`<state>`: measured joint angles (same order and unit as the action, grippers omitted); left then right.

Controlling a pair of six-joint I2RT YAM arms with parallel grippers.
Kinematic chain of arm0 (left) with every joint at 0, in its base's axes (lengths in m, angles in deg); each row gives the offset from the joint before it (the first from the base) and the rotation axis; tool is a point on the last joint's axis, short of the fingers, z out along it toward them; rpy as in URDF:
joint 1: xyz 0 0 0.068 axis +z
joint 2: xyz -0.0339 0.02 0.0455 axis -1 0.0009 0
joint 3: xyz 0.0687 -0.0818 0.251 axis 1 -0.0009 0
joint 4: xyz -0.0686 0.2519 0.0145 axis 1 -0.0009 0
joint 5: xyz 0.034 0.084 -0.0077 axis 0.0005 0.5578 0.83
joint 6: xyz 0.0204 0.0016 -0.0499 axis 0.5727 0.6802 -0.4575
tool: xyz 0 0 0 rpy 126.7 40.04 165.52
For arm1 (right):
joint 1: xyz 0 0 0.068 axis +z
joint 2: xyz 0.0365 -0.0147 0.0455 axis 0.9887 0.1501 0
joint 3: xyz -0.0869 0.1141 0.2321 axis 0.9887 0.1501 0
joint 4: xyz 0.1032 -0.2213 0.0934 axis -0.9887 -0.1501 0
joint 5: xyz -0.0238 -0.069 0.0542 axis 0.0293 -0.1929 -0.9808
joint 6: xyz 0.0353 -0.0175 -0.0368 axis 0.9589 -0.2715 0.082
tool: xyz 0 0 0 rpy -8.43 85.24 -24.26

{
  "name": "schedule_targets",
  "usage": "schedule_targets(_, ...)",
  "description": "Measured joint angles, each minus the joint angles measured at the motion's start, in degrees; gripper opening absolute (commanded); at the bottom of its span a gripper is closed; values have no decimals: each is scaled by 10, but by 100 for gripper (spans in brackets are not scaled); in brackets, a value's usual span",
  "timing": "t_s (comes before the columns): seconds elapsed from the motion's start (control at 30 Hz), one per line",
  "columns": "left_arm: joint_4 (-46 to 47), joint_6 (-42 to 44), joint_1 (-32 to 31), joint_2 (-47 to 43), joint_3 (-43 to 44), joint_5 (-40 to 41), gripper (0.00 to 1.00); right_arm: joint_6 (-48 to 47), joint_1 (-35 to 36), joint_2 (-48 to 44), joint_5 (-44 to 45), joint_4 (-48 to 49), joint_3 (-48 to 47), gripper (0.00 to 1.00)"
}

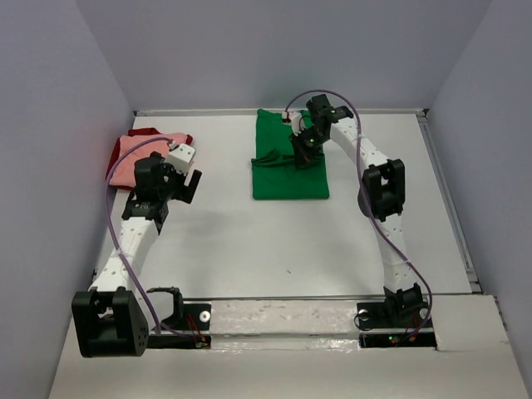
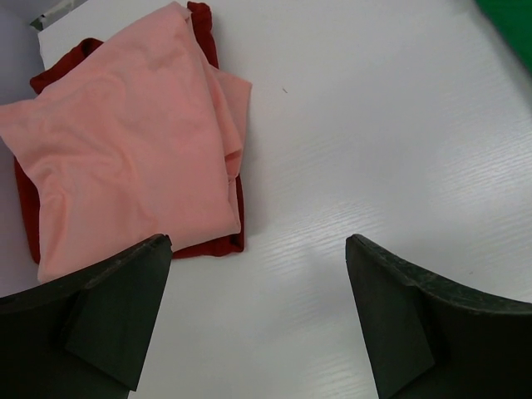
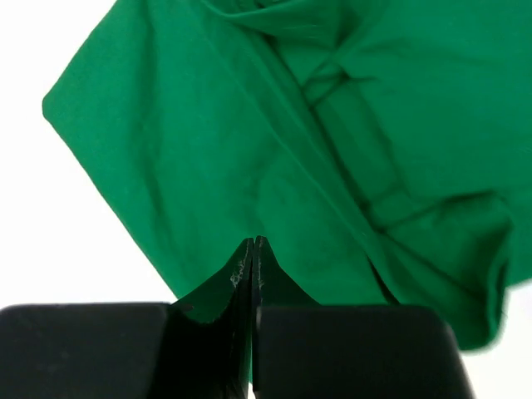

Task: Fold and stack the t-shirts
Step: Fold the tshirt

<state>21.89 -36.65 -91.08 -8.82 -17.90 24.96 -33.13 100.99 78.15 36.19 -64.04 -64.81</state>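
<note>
A white table [image 1: 249, 249] fills the floor of the enclosure, its top smooth and faintly grained, catching a soft glare where the light falls on it [image 2: 374, 166]. A tiny dark speck [image 2: 284, 90] sits on the bare surface. Plain grey walls close it in: a back wall [image 1: 283, 50], a left wall [image 1: 50, 166] and a right wall [image 1: 490, 125]. A thin metal rail [image 1: 449, 199] runs along the table's right side, and a pale strip [image 1: 216, 110] lines the far edge. Across the near edge lies a glossy, wrinkled band [image 1: 283, 316], with a flat white sheet [image 1: 465, 328] just beside it at the right.
</note>
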Motion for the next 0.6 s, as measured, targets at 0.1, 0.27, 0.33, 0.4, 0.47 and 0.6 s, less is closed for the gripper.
schedule_targets(0.1,0,1,18,-7,-5,-7,99,0,6,12,-11,2,-3,0)
schedule_targets(0.27,0,1,38,-9,-5,-16,99,-4,7,19,-19,11,-3,0)
schedule_targets(0.33,0,1,44,-9,-5,-20,99,-7,7,21,-19,17,-3,0)
schedule_targets(0.4,0,1,50,-9,-5,-24,99,-10,7,27,-18,27,-3,0)
schedule_targets(0.47,0,1,55,-10,-5,-27,99,-13,7,35,-15,34,-3,0)
schedule_targets(0.6,0,1,68,-17,-5,-36,99,-21,7,63,-6,43,-23,0)
